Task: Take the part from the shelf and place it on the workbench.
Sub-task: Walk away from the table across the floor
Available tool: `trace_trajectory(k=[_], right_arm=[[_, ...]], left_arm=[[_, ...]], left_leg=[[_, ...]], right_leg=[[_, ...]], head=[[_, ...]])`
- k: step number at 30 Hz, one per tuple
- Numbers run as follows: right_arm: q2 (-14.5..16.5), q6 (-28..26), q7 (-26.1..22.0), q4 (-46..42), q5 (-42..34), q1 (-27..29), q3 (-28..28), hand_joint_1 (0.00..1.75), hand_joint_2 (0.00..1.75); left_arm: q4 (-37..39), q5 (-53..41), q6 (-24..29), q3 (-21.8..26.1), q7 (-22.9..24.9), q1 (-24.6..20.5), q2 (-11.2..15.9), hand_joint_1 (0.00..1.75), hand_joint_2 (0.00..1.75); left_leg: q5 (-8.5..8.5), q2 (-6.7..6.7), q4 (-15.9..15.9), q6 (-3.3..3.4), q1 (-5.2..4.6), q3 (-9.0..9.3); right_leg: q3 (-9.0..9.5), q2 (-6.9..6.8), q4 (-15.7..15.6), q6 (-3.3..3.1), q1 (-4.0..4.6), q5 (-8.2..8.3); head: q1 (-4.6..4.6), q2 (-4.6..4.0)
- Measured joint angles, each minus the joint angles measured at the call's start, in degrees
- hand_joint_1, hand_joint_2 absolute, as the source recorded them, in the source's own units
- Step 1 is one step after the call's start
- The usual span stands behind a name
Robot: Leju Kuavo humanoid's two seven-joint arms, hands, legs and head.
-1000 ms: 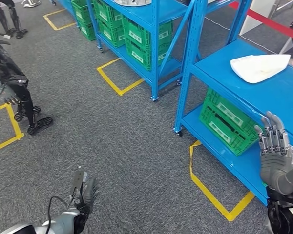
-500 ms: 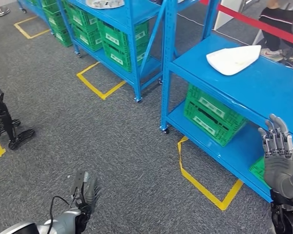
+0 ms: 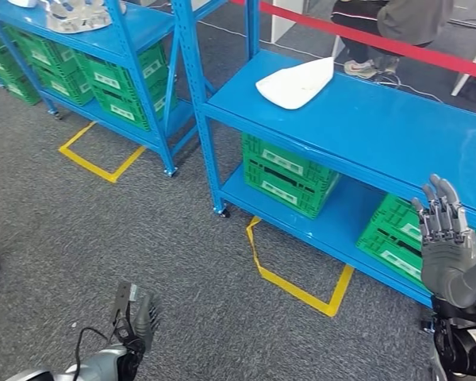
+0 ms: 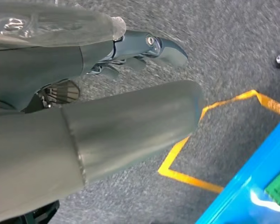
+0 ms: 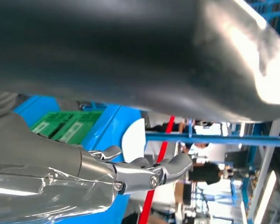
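Green crates [image 3: 286, 172] fill the frame's middle, yellow floor tape [image 3: 295, 287] lies below them, and a red barrier strip [image 3: 367, 40] crosses the upper right.

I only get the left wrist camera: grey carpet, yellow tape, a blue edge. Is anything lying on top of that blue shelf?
Observer: Yes. The head view shows a flat white part lying on the blue metal shelf, on its top board.
Visitor: Is the robot holding it?
Observer: No. The right hand is up in front of the shelf, fingers spread, holding nothing and apart from the part.
Visitor: Is anyone around?
Observer: A person is beyond the shelf, behind a red barrier tape.
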Motion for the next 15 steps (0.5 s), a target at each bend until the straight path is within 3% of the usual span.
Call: trace_trajectory(k=[2,3,5,7,9,10,11,13,15], right_arm=[[0.0,-0.04,-0.05,0.11,-0.04,-0.07,0.0,0.0,0.0],[0.0,-0.07,-0.08,0.14,-0.07,-0.07,-0.01,0.0,0.0],[0.0,-0.08,-0.11,0.21,-0.1,-0.27,-0.02,0.0,0.0],[0.0,-0.08,-0.11,0.38,-0.12,-0.53,0.04,0.0,0.0],[0.0,-0.08,-0.03,0.57,-0.13,-0.54,0.16,0.0,0.0],[0.0,-0.1,0.02,0.64,-0.16,-0.5,0.21,0.0,0.0],[0.0,-0.13,0.07,0.68,-0.21,-0.5,0.24,0.0,0.0],[0.0,-0.17,0.11,0.71,-0.31,-0.58,0.31,0.0,0.0],[0.0,-0.17,0.13,0.74,-0.35,-0.76,0.43,0.0,0.0]], left_arm=[[-0.01,0.05,-0.01,0.11,0.0,-0.12,0.08,0.0,0.0],[-0.02,0.06,-0.02,0.19,0.0,-0.2,0.01,0.0,0.0],[-0.02,0.11,-0.04,0.3,-0.01,-0.27,-0.11,0.0,0.0],[-0.02,0.18,-0.04,0.34,-0.02,-0.13,-0.12,0.0,0.0],[-0.02,0.23,-0.04,0.37,-0.03,0.14,-0.12,0.0,0.0],[-0.02,0.26,-0.04,0.37,-0.04,0.24,-0.13,0.0,0.0],[-0.02,0.3,-0.04,0.38,-0.04,0.31,-0.15,0.0,0.0],[-0.02,0.38,-0.05,0.38,-0.05,0.35,-0.12,0.0,0.0],[-0.02,0.4,-0.07,0.4,-0.09,0.38,0.02,0.0,0.0]], left_leg=[[0.1,0.84,-0.87,0.16,-0.13,0.36],[0.3,1.52,-1.29,0.36,-0.09,0.54],[0.72,2.92,-2.23,0.86,0.16,0.92],[0.79,4.25,-2.53,1.17,0.13,1.08],[0.67,5.69,-2.5,1.2,0.12,1.11],[0.57,6.38,-2.47,1.11,0.17,1.16],[0.43,7.01,-2.41,0.93,0.26,1.26],[-0.04,8.12,-2.12,0.33,0.32,1.56],[-0.48,9.15,-1.63,-0.38,0.04,1.69]], right_leg=[[-0.36,1.27,-0.21,0.69,-0.17,0.25],[-0.63,1.2,-0.11,0.99,-0.19,0.15],[-2.09,-1.25,2.42,1.55,0.01,-1.67],[-5.18,-4.55,9.42,2.0,-0.1,-5.44],[-7.88,-5.65,15.62,2.48,-0.53,-7.55],[-7.89,-5.95,15.91,2.72,-0.77,-7.07],[-6.7,-6.33,13.78,2.93,-1.01,-5.58],[-2.4,-8.47,5.76,3.3,-1.07,-2.11],[0.41,-10.38,0.57,2.79,-0.74,-1.0]], head=[[0.07,0.0],[0.08,0.0],[0.55,0.0],[1.11,0.0],[1.27,0.0],[1.31,0.0],[1.32,0.0],[1.41,0.0],[1.47,0.0]])
